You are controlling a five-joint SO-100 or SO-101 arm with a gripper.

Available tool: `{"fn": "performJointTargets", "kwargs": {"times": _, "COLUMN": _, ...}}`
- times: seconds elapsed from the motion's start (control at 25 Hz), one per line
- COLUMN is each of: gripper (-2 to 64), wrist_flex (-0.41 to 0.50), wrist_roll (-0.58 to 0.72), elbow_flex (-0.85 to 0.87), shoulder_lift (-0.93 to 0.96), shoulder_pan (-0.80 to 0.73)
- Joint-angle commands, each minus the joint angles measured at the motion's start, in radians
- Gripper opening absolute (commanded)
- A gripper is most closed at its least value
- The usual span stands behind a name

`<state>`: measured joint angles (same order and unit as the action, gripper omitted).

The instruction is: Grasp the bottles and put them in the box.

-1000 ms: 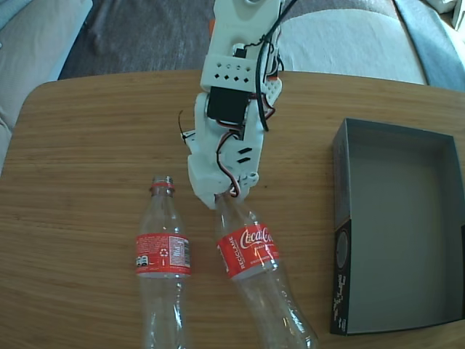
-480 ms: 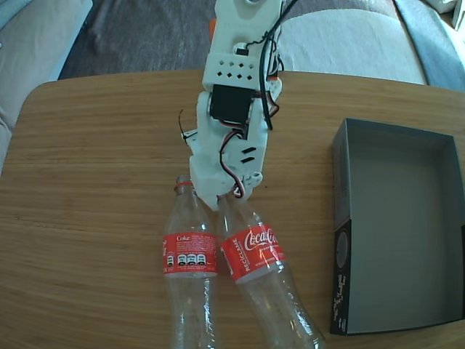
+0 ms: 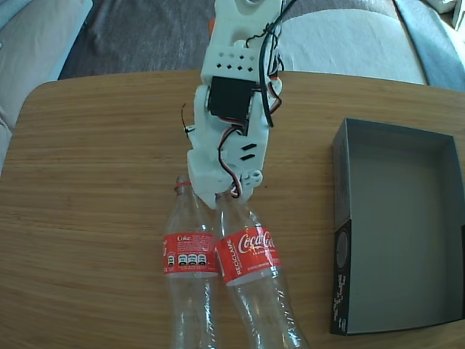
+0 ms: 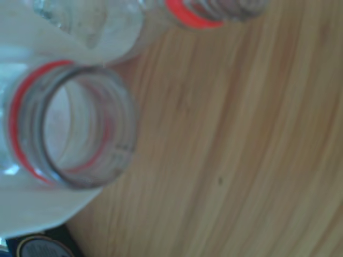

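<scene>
Two clear Coca-Cola bottles lie side by side on the wooden table, necks pointing away from the camera in the fixed view. My gripper [image 3: 221,200] sits over the neck of the right bottle [image 3: 247,254], shut on it, its fingertips hidden under the white body. The left bottle [image 3: 189,254] rests against it, untouched by the fingers. The wrist view shows the held bottle's open mouth [image 4: 126,126] between white fingers [image 4: 37,206], and the other bottle's red neck ring [image 4: 193,16] just beyond. The box [image 3: 341,247] stands at the right with nothing in it.
The round-cornered wooden table [image 3: 87,182] carries only the bottles and the box. Beyond its far edge lie grey cushions [image 3: 349,43] and a dark rug. The bottles' bases run past the near edge of the fixed view.
The left bottle has shifted right and rolled, now lying against the right one. The right bottle's base has swung left while its neck stayed at the gripper.
</scene>
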<state>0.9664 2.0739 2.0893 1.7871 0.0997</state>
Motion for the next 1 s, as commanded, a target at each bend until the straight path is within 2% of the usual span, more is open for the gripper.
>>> {"fn": "performJointTargets", "kwargs": {"times": 0.0, "gripper": 10.7, "wrist_flex": 0.038, "wrist_roll": -0.017, "elbow_flex": -0.087, "shoulder_lift": 0.023, "shoulder_pan": 0.0}}
{"fn": "performJointTargets", "kwargs": {"times": 0.28, "gripper": 10.7, "wrist_flex": 0.123, "wrist_roll": -0.06, "elbow_flex": -0.186, "shoulder_lift": 0.023, "shoulder_pan": 0.0}}
{"fn": "performJointTargets", "kwargs": {"times": 0.44, "gripper": 10.7, "wrist_flex": 0.129, "wrist_roll": -0.064, "elbow_flex": -0.238, "shoulder_lift": 0.023, "shoulder_pan": -0.023}}
{"fn": "performJointTargets", "kwargs": {"times": 0.76, "gripper": 10.7, "wrist_flex": 0.13, "wrist_roll": -0.232, "elbow_flex": -0.328, "shoulder_lift": 0.025, "shoulder_pan": -0.11}}
{"fn": "performJointTargets", "kwargs": {"times": 0.96, "gripper": 10.7, "wrist_flex": 0.23, "wrist_roll": -0.35, "elbow_flex": -0.44, "shoulder_lift": 0.025, "shoulder_pan": -0.173}}
